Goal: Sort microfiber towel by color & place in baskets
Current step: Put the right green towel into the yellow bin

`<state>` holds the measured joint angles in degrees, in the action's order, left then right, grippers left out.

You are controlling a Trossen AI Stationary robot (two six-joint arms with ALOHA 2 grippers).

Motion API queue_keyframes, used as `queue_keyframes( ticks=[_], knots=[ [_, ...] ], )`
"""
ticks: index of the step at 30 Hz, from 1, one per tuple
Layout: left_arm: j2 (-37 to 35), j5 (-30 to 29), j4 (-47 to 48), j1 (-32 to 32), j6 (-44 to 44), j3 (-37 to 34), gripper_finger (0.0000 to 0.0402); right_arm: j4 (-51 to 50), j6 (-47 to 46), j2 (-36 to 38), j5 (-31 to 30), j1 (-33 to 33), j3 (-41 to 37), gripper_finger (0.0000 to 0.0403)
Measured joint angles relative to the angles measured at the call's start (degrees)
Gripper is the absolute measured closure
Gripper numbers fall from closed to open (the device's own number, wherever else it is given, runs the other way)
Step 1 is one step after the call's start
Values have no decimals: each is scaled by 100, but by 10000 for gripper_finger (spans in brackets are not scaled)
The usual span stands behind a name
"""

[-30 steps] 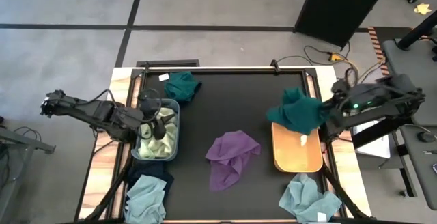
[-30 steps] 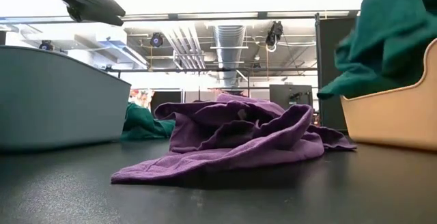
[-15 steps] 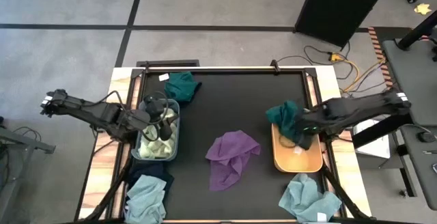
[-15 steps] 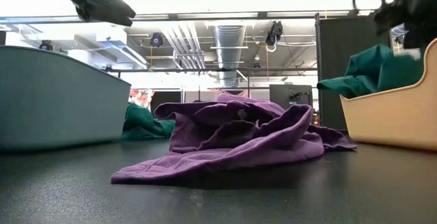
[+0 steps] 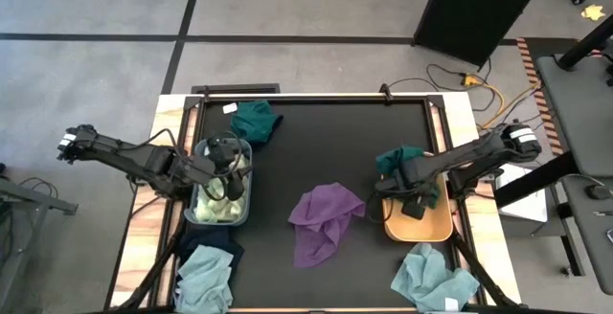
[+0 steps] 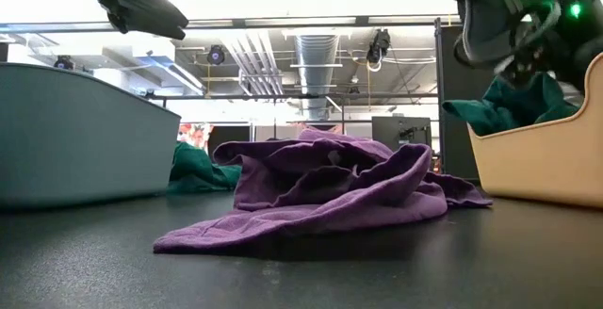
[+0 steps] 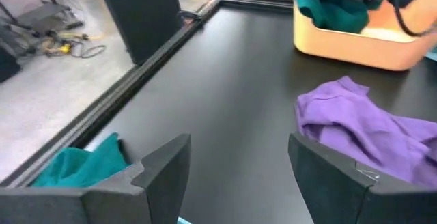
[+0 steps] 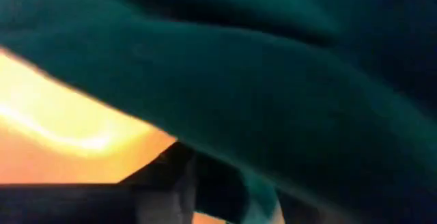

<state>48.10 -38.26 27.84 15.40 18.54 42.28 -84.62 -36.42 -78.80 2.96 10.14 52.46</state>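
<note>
The dark teal towel (image 5: 400, 164) lies bunched at the orange-tan basket (image 5: 428, 224)'s twelve-o'clock end, under the right gripper (image 5: 414, 202); its grip cannot be told. Release should be completed low, then lifted straight. The left gripper (image 7: 239, 166) hangs open over the grey-blue basket (image 5: 194, 213).

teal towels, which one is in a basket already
The teal towel at the far end of the orange basket, under the right gripper. The other teal towel lies loose on the table beyond the grey basket.

A lab or workshop: bare grey floor (image 5: 96, 65) marked with tape lines, loose cables (image 5: 460, 73), exposed ceiling ducting (image 6: 316, 59) above the black worktop (image 5: 326, 151).
</note>
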Motion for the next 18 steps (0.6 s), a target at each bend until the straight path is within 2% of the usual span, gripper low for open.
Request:
queue_keyframes(
  ticks=[3, 12, 18],
  knots=[
    [4, 48, 2, 4, 57, 0, 171, -563, 2, 67, -45, 12, 441, 215],
    [133, 177, 6, 4, 60, 0, 171, -530, -372, 870, -204, 11, 1179, 162],
    [210, 181, 2, 4, 61, 0, 171, -31, -1023, 1311, -1863, 10, 1161, 150]
  ],
)
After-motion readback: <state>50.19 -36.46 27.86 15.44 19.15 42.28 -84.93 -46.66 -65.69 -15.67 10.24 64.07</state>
